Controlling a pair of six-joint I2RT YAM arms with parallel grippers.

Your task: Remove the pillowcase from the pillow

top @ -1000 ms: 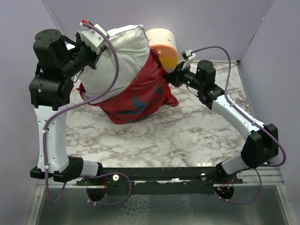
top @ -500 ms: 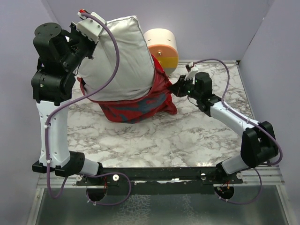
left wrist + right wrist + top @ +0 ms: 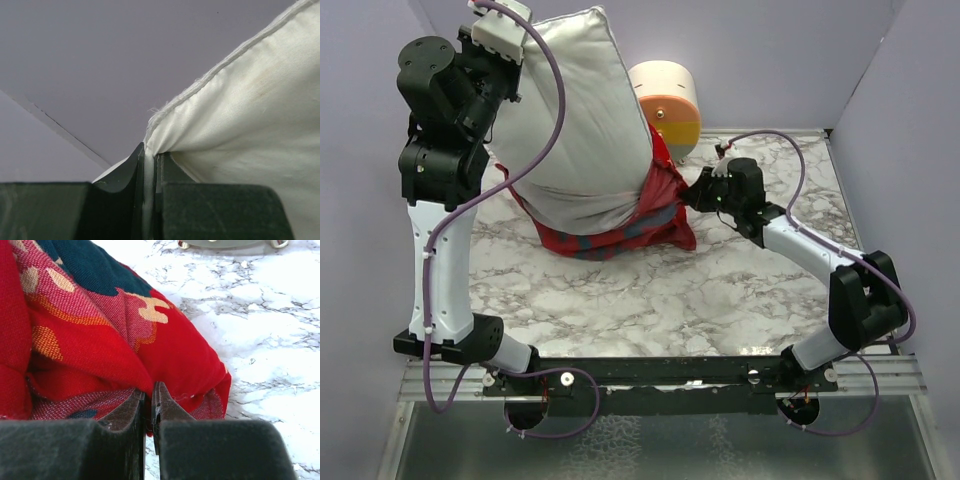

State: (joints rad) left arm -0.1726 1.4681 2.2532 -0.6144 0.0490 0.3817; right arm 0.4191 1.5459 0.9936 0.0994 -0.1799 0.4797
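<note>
Marble table [image 3: 720, 300], lilac walls [image 3: 770, 50]. Pillow [image 3: 585, 130] raised, lower end inside pillowcase [image 3: 620, 232] bunched on table. Left gripper [image 3: 149, 155] jaws pinched tight on pillow's seamed corner; right gripper [image 3: 148, 397] jaws clamped on red pillowcase fold.

I see my left gripper [image 3: 150, 167] pressed together on the seamed corner of the white pillow [image 3: 250, 125], the purple wall [image 3: 100, 55] behind.

cream-orange cylinder [image 3: 668, 103] at back of marble table [image 3: 650, 300].
</note>
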